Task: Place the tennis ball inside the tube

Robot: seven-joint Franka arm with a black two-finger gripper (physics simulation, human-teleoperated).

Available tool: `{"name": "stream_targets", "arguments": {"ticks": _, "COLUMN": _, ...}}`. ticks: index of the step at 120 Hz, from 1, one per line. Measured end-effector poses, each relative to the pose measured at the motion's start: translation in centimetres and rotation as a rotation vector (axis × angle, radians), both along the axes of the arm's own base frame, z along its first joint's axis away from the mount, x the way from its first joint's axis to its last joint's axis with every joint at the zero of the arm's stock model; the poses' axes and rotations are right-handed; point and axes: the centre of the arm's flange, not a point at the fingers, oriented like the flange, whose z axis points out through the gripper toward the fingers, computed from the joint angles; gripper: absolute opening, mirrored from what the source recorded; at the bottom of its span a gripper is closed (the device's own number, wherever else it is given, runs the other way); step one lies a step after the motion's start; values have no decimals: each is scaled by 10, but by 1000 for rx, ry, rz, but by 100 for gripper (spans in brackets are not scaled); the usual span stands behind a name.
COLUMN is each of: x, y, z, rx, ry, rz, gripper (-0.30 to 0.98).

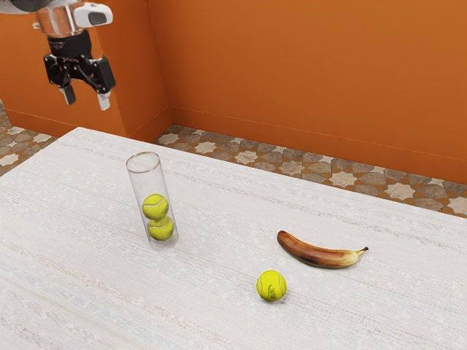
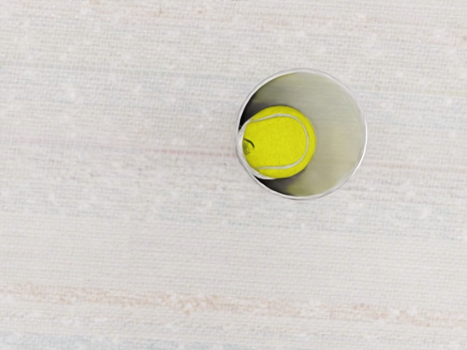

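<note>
Both fingers [image 1: 104,100] spread, holding the black gripper [image 1: 87,103] open, higher than the clear cylindrical tube [image 1: 148,181]; the loose, round yellow tennis ball [image 1: 271,285] lying well to the exterior view's right of the tube (itself holding two more).

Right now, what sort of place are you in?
Probably a simulated indoor room: orange walls meet a floor of patterned star tiles, and a table with a whitish, cloth-like top stands in front.
</note>
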Motion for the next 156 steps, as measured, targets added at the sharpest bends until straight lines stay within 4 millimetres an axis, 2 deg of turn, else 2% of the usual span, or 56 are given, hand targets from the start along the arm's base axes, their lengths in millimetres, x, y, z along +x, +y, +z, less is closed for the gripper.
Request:
{"name": "stream_targets", "arguments": {"ticks": 18, "x": 4, "y": 2, "z": -5, "rx": 15, "ry": -8, "rz": 3, "gripper": 69}}
{"name": "stream_targets", "arguments": {"ticks": 31, "x": 18, "y": -8, "z": -20, "rx": 13, "ry": -1, "rz": -7, "gripper": 69}}
{"name": "stream_targets", "arguments": {"ticks": 35, "x": 26, "y": -22, "z": -28, "rx": 10, "ry": 3, "rz": -28, "gripper": 69}}
{"name": "stream_targets", "arguments": {"ticks": 38, "x": 32, "y": -40, "z": -33, "rx": 7, "ry": 5, "rz": -56, "gripper": 69}}
{"name": "stream_targets", "arguments": {"ticks": 51, "x": 43, "y": -154, "z": -49, "rx": -2, "ry": 2, "rz": -228, "gripper": 69}}
{"name": "stream_targets", "arguments": {"ticks": 58, "x": 45, "y": -189, "z": -57, "rx": -8, "ry": -2, "rz": -275, "gripper": 68}}
{"name": "stream_targets", "arguments": {"ticks": 68, "x": 50, "y": -206, "z": -66, "rx": -11, "ry": -13, "rz": -286, "gripper": 68}}
{"name": "stream_targets", "arguments": {"ticks": 76, "x": 57, "y": -220, "z": -81, "rx": -4, "ry": -10, "rz": -299, "gripper": 69}}
{"name": "stream_targets", "arguments": {"ticks": 90, "x": 64, "y": -244, "z": -131, "rx": 6, "ry": 24, "rz": -321, "gripper": 69}}
{"name": "stream_targets", "arguments": {"ticks": 101, "x": 57, "y": -265, "z": -173, "rx": 13, "ry": 44, "rz": -348, "gripper": 69}}
{"name": "stream_targets", "arguments": {"ticks": 116, "x": 49, "y": -291, "z": -217, "rx": 11, "ry": 37, "rz": -378, "gripper": 69}}
{"name": "stream_targets", "arguments": {"ticks": 133, "x": 34, "y": -315, "z": -254, "rx": 10, "ry": 14, "rz": -386, "gripper": 69}}
{"name": "stream_targets", "arguments": {"ticks": 140, "x": 27, "y": -334, "z": -260, "rx": 11, "ry": 1, "rz": -385, "gripper": 69}}
{"name": "stream_targets", "arguments": {"ticks": 156, "x": 10, "y": -368, "z": -293, "rx": 16, "ry": 22, "rz": -340, "gripper": 69}}
